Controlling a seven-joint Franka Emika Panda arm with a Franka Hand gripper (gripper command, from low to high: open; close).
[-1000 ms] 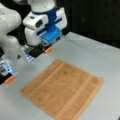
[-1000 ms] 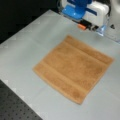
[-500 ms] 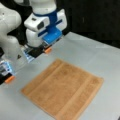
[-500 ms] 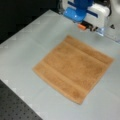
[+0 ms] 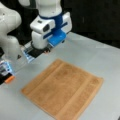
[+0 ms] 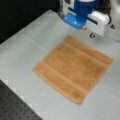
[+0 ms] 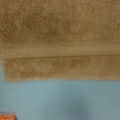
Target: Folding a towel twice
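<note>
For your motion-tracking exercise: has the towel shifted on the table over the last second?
No. In both front views the towel lies flat, its corners in the same spots on the table.

A pale grey desk carries the towel, which lies flat and unfolded near its middle, corners pointing toward 12, 3, 6 and 9 o'clock in both front views. In a front view a black perforated board borders the desk at 7 o'clock.
</note>
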